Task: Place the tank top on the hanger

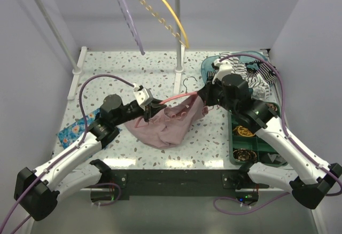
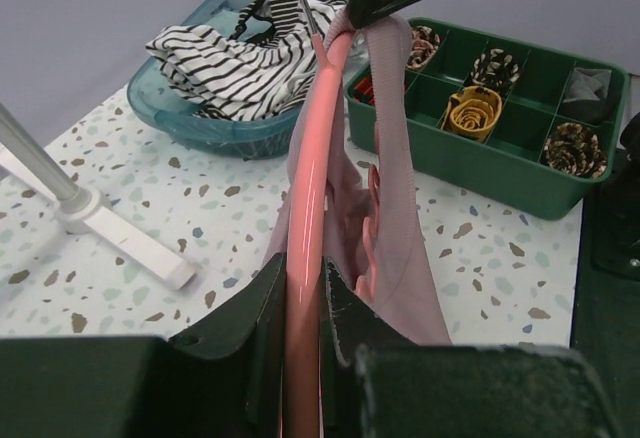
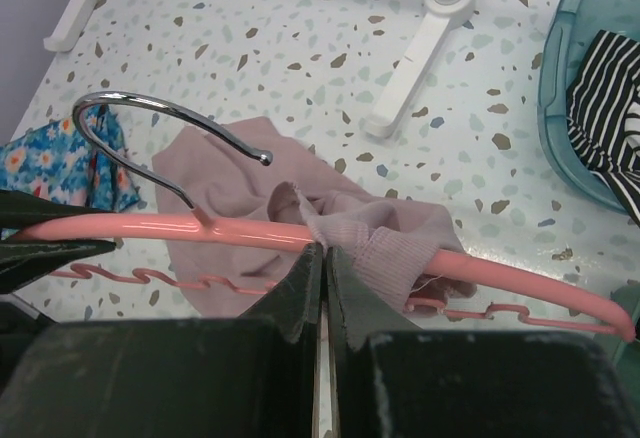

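Hanger point(image 3: 150, 228) hovers level above the desk point(image 1: 107, 73), left hand point(image 1: 151, 109) clamped on its rim to steady it; right hand point(image 1: 203, 99), closed on the tank top point(image 1: 165, 130) strap, drapes it over one arm while the rest trails below

You see a dusty-pink top point(image 1: 165, 128), a coral-pink hanger point(image 3: 150, 228) with a silver hook point(image 3: 160, 105), a black-and-white striped garment point(image 2: 240, 68), a teal basin point(image 2: 170, 108), a blue floral cloth point(image 3: 40, 163), a green tray point(image 2: 480, 173), a lilac hanger point(image 1: 128, 17), a yellow hanger point(image 1: 170, 10) and a white table point(image 1: 160, 68) speckled grey and brown.
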Controlling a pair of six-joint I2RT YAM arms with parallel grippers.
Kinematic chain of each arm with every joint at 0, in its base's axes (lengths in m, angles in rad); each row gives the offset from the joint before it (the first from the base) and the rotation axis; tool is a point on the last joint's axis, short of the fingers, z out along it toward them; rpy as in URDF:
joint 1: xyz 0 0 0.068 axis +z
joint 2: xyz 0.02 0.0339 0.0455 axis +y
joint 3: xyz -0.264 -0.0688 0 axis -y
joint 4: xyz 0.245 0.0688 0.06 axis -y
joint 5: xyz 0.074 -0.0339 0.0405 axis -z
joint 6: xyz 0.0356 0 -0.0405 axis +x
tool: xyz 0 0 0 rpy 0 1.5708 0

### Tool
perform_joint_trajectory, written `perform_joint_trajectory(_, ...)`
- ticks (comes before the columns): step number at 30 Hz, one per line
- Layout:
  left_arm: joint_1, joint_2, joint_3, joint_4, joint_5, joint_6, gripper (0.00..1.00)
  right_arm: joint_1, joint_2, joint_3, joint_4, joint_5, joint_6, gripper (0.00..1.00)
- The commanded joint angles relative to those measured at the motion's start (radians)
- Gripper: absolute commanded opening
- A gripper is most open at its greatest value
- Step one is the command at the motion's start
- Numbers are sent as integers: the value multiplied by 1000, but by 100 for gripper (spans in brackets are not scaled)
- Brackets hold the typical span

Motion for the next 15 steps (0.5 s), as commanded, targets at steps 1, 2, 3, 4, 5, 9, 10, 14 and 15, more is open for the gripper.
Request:
perform_joint_trajectory(1,-5,12,-53,312,37,-120,0,3,0,39,30,43,-20,3)
perform_joint_trajectory(2,-5,21,-67,342,38,-134,0,3,-1,36,27,63,-27,11)
perform_joint_trajectory(3,-6,27,-67,347,43,-137,0,3,-5,33,28,78,-30,14)
perform_joint_trajectory(4,-6,35,-65,349,44,-141,0,3,-11,25,31,86,-31,17)
perform_joint_trajectory(5,-8,47,-68,358,47,-146,0,3,-15,24,39,91,-37,22)
perform_joint_trajectory(9,-14,81,-78,402,43,-189,0,2,-40,12,83,13,-57,38)
perform_joint_trajectory(10,-17,87,-79,405,40,-198,0,3,-49,-17,105,-7,-59,42)
perform_joint_trajectory(14,-47,120,-101,442,1,-229,0,29,-64,-79,220,-38,-53,47)
perform_joint_trajectory(15,-52,125,-101,442,-19,-230,0,37,-61,-91,234,-27,-54,47)
